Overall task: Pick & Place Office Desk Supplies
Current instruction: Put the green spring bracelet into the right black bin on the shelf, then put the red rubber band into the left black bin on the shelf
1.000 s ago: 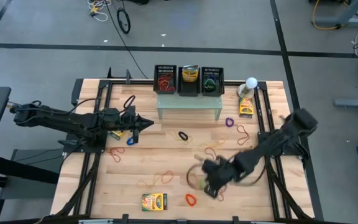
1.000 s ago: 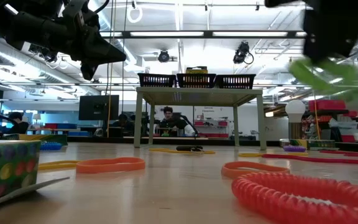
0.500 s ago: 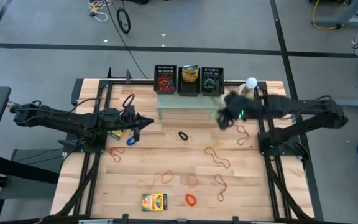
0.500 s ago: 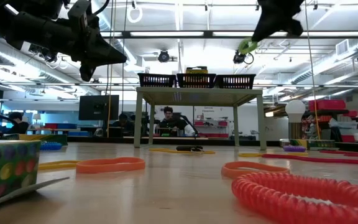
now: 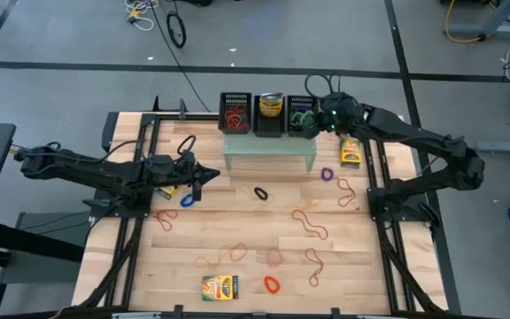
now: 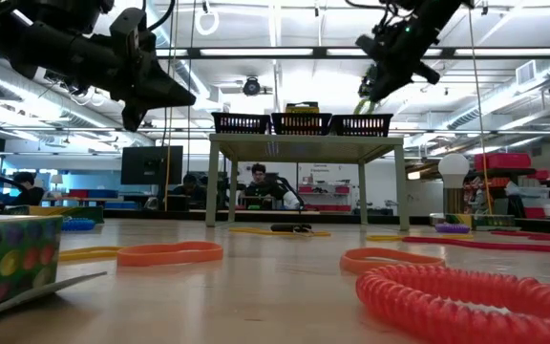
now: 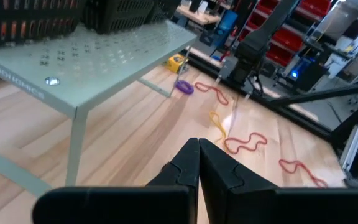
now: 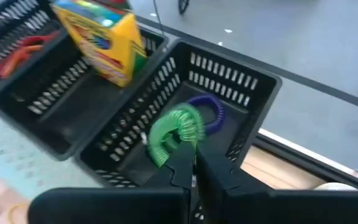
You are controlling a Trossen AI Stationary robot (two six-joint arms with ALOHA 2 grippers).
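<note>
Behind the wooden table (image 5: 237, 221), three black baskets sit on the pale green stand (image 5: 268, 146) — the right gripper (image 8: 191, 163), fingers pinched on a green coiled band (image 8: 174, 134), hangs directly over the rightmost basket (image 8: 229, 81), where a purple coil (image 8: 207, 112) already lies. Release looks like a straight drop — the left gripper (image 5: 204, 177) waits with fingers together, well apart over the table's left side.

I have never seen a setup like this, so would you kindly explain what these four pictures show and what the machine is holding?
This is a robot with two dark arms at a wooden table. One camera looks straight down, one sits at table height, and one rides on each wrist.

Scattered on the table are coloured rubber bands, such as an orange one, and a crayon box. Three black baskets stand on a pale green stand.

The right gripper is shut on a green coiled band and hangs above the rightmost basket, which already contains a purple band. The left gripper is shut and empty, raised over the table's left side.
</note>
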